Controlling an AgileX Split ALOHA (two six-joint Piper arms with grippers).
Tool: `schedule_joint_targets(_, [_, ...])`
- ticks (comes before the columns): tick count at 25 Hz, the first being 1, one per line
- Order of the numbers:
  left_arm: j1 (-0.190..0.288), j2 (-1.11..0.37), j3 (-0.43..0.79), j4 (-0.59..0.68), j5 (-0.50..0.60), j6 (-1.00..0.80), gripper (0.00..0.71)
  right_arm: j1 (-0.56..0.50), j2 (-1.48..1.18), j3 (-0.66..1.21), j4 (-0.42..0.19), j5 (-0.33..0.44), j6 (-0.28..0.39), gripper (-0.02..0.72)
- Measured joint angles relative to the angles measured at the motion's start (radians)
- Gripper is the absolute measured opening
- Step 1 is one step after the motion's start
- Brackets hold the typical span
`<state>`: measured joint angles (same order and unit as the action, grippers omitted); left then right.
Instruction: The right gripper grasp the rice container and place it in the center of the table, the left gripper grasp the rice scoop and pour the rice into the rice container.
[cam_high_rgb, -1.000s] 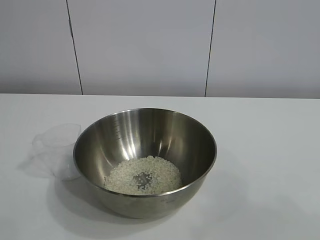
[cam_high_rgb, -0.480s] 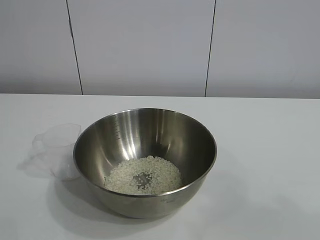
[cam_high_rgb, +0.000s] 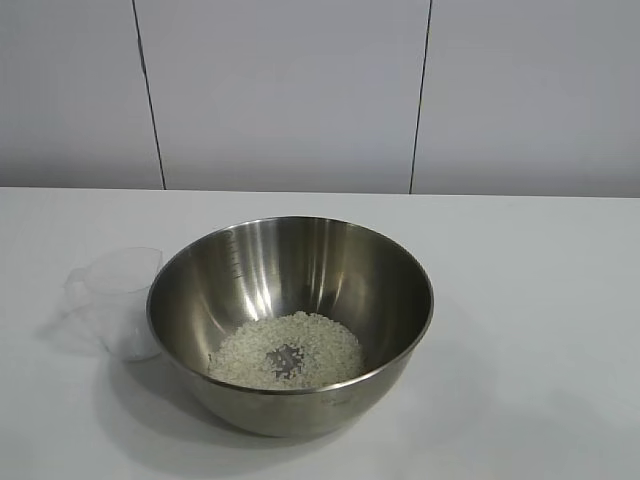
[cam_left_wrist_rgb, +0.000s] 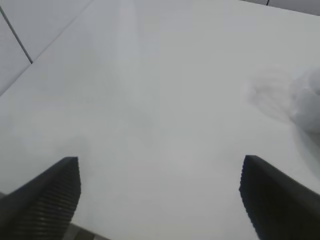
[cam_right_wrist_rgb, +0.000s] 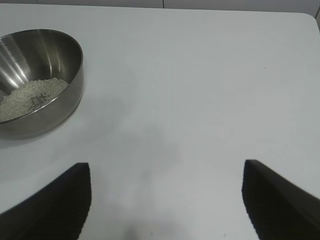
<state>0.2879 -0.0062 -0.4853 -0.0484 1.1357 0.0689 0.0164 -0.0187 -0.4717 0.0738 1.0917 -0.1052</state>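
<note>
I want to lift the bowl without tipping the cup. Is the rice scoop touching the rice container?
Cannot tell. In the exterior view the rice scoop stands right beside the rice container, whose rim overlaps it, hiding any contact or gap.

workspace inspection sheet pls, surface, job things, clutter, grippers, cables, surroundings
surface: broad white table, bare around the items.
job's things: large shiny stainless-steel rice container upright near the middle, white rice heaped in its bottom; small clear plastic rice scoop upright beside it, looks empty.
clutter: nothing seen.
grippers: left gripper open over bare table, scoop at the view's edge; right gripper open, clear of the bowl, holding nothing.
cables: nothing seen.
surroundings: pale panelled wall behind.
</note>
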Motion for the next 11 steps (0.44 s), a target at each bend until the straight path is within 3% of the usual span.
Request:
schedule_joint_targets(7, [-0.098, -0.010, 0.000, 0.002, -0.006, -0.004, 0.626, 0.000, 0.000, 0.000, 0.000, 0.000, 0.000, 0.567])
schedule_joint_targets(11, [-0.111, -0.010, 0.000, 0.001, -0.006, -0.004, 0.626, 0.000, 0.000, 0.000, 0.000, 0.000, 0.000, 0.567])
